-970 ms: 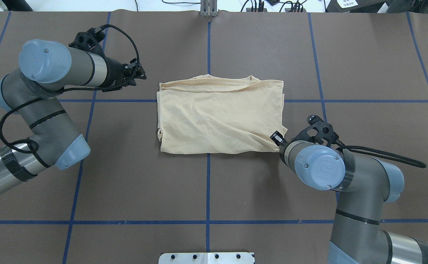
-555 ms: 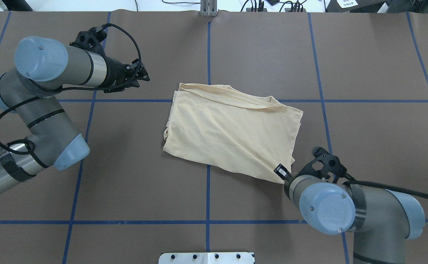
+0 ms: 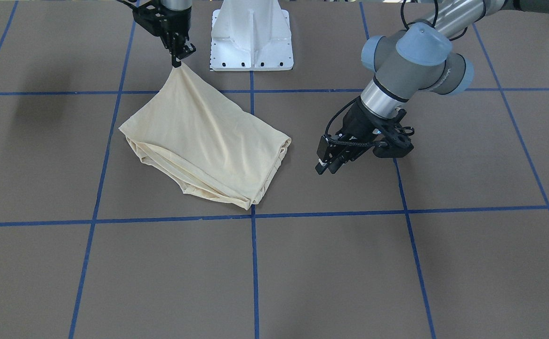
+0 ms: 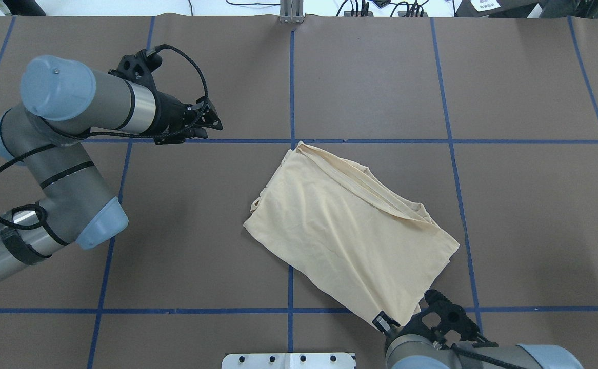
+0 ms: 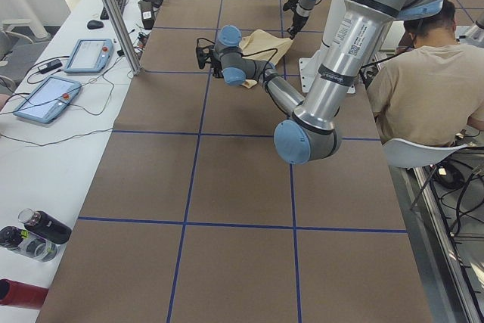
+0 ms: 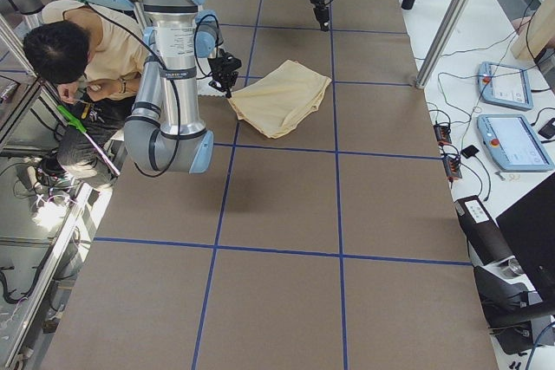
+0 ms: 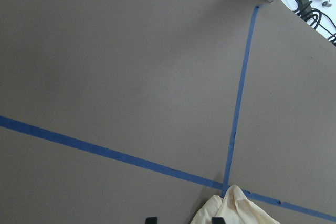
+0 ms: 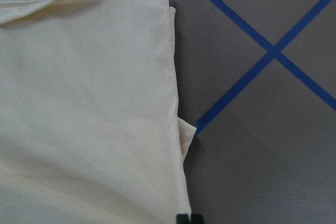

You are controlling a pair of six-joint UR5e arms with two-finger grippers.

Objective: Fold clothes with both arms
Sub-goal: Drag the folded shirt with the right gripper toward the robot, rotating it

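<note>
The clothes are one cream-yellow shirt (image 4: 350, 236), folded into a rough rectangle and lying slantwise on the brown table; no print shows. My right gripper (image 4: 387, 323) is shut on the shirt's near corner close to the robot's base, and the front view shows that corner (image 3: 180, 70) pulled up taut under my right gripper (image 3: 176, 60). The right wrist view shows the fabric (image 8: 89, 103) and the fingertips (image 8: 182, 218) closed together. My left gripper (image 4: 213, 121) is open and empty, well above bare table left of the shirt, apart from it. It also shows in the front view (image 3: 325, 167).
Blue tape lines (image 4: 291, 77) divide the table into squares. The white pedestal base (image 3: 251, 42) stands at the near edge, right beside the held corner. A seated person (image 5: 423, 88) is next to the base. Control tablets (image 5: 45, 96) and bottles (image 5: 30, 236) lie on the far bench.
My right gripper has dragged the shirt's corner toward the base, sliding and turning the shirt to the right and nearer. My left gripper has drifted slightly right and stays empty.
</note>
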